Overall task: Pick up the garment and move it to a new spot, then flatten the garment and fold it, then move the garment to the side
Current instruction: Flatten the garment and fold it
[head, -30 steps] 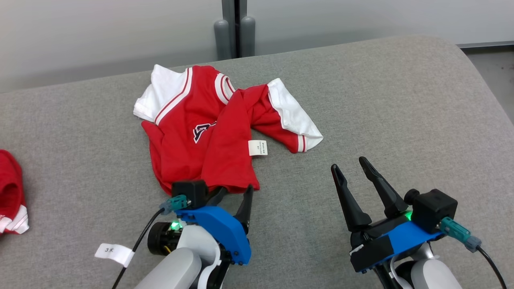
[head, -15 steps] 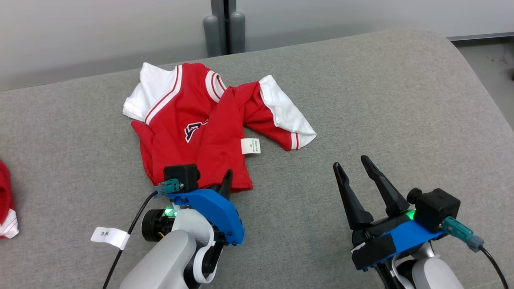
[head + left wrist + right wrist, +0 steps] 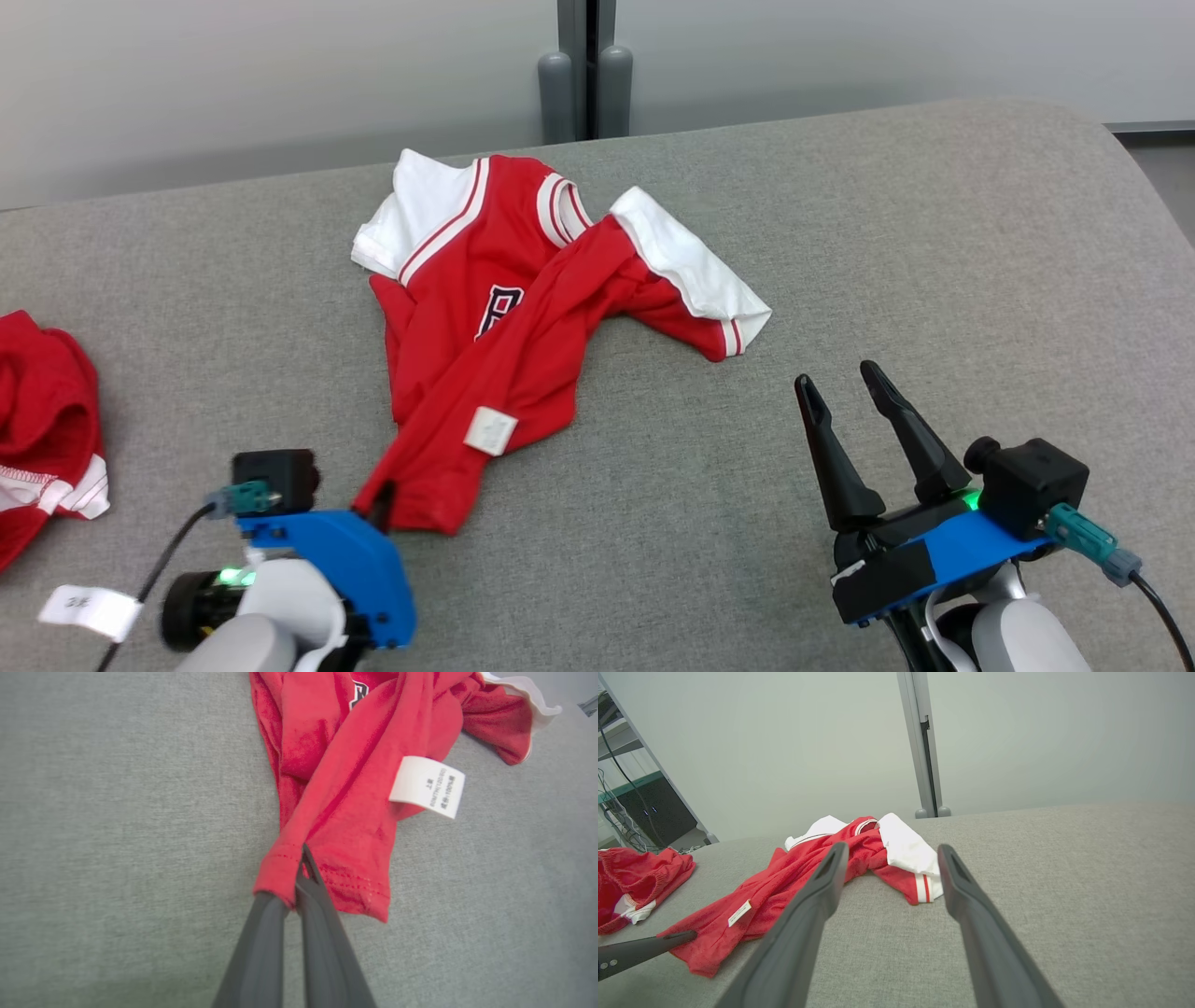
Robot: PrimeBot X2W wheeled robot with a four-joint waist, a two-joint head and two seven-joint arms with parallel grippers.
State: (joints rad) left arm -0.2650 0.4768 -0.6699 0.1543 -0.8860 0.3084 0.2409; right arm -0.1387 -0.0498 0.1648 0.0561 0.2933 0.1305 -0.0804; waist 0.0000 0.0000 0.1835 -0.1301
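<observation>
At lower left, my left claw (image 3: pixel 299 877) is clamped on the hem (image 3: pixel 348 896) of the garment (image 3: pixel 504 317), which stretches away up and right across the worktop (image 3: pixel 934 233). Right claw (image 3: pixel 836 376) gapes empty, nearer the white sleeve (image 3: pixel 695 275).

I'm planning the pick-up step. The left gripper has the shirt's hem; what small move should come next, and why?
Probably finish drawing the hem low toward the lower left, then open the left gripper and let the cloth lie. Its fingers are shut on the red shirt at its bottom hem, most of the shirt lies crumpled on the grey cushion, and the right gripper stands open, apart from the cloth.
</observation>
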